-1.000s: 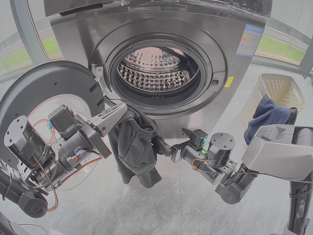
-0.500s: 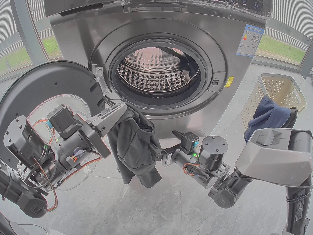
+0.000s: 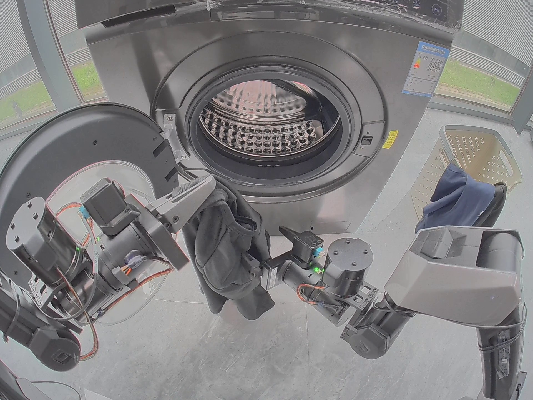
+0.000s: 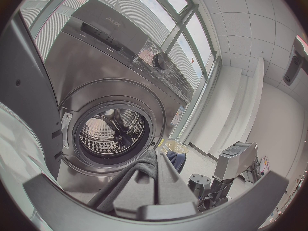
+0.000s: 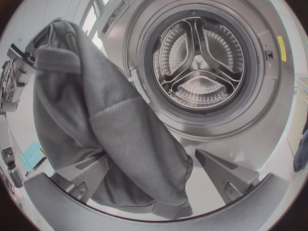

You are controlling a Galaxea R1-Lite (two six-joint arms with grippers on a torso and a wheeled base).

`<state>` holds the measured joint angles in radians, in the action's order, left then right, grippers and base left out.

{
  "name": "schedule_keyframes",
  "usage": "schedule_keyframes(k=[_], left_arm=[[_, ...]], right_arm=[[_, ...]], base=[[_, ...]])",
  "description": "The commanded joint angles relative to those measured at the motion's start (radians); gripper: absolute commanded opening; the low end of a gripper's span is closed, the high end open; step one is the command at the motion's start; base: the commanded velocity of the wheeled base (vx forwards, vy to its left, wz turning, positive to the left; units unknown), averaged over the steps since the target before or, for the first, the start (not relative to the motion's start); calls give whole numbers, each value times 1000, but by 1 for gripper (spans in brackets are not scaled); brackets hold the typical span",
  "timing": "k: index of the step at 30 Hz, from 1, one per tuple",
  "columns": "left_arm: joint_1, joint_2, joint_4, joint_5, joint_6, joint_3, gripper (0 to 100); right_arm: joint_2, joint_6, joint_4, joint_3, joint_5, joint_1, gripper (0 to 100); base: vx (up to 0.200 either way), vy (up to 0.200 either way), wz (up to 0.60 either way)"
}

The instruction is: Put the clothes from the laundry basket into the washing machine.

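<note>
Left gripper (image 3: 201, 191) pinches the garment (image 3: 227, 251) by its top. The garment hangs long axis vertical, below and left of the drum (image 3: 266, 118). Right gripper (image 5: 150, 156), fingers spread, meets its lower half from the right.

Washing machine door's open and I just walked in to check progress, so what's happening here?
The left gripper is shut on a dark grey garment, which hangs in front of the open washing machine. The right gripper is open around the garment's lower part. The drum looks empty, and a blue garment lies draped over the laundry basket.
</note>
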<state>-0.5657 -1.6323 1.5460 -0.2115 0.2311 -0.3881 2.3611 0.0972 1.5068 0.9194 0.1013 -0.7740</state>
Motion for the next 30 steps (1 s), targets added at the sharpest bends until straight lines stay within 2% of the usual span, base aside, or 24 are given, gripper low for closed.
schedule_keyframes(k=[1, 8, 9, 18, 22, 27, 28, 29, 30], left_arm=[[0, -1, 0, 0, 1, 2, 0], [0, -3, 0, 0, 1, 2, 0], [0, -3, 0, 0, 1, 3, 0], [0, -4, 0, 0, 1, 8, 0], [-2, -9, 0, 0, 2, 5, 0], [-33, -11, 0, 0, 5, -2, 0], [-46, -12, -1, 1, 21, -9, 0], [-46, -12, -1, 1, 21, -9, 0], [-63, -24, -1, 1, 51, -28, 0]], right_arm=[[0, -1, 0, 38, 0, 2, 100], [-11, -1, 1, 61, -3, 7, 100], [-9, 1, 3, 59, 0, 4, 0], [-46, 1, 9, 50, 0, 24, 0], [-140, 1, 15, -25, -2, 75, 0], [-226, 1, 16, -106, -5, 84, 0], [-249, 1, 16, -125, -5, 84, 0], [-249, 1, 16, -125, -5, 84, 0], [-266, 4, 20, -142, -5, 84, 0]], base=[[0, 0, 0], [0, 0, 0], [0, 0, 0], [0, 0, 0], [0, 0, 0], [0, 0, 0], [0, 0, 0], [0, 0, 0], [0, 0, 0]])
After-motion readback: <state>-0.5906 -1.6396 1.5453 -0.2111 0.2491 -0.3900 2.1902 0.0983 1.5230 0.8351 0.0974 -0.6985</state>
